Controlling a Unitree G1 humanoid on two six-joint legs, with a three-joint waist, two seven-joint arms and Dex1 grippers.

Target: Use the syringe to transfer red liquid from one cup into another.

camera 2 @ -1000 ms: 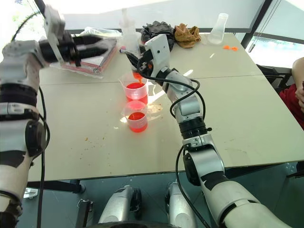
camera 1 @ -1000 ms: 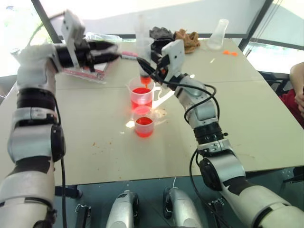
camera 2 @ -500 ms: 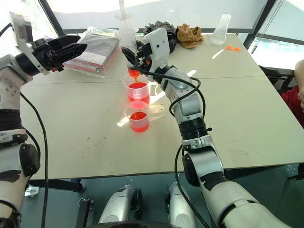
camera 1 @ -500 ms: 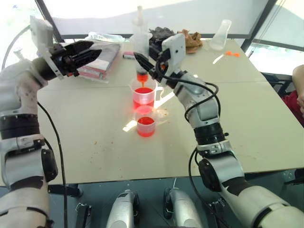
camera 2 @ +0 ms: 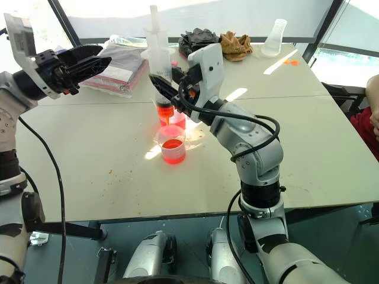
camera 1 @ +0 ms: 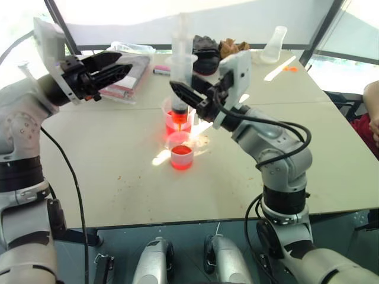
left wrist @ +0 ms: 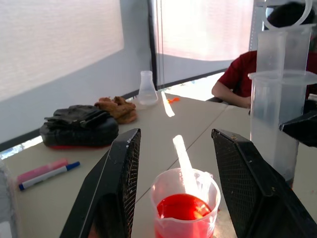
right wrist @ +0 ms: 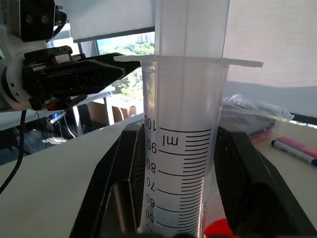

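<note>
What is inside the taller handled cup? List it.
The taller measuring cup holds red liquid. The syringe, gripped by the right pincer, hangs in front of it. From the head views, the small cup covers its base.

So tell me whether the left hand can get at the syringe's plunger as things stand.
Probably yes: the left hand is open and empty, off to the side of the plunger, which stands bare above the right hand gripping the syringe.

You'll find the short cup [camera 2: 172, 149] just before the measuring cup [camera 2: 171, 120] (almost touching). The syringe [camera 2: 160, 77] stands in front of that measuring cup, and the flask [camera 2: 273, 36] sits far behind, to its right.
</note>
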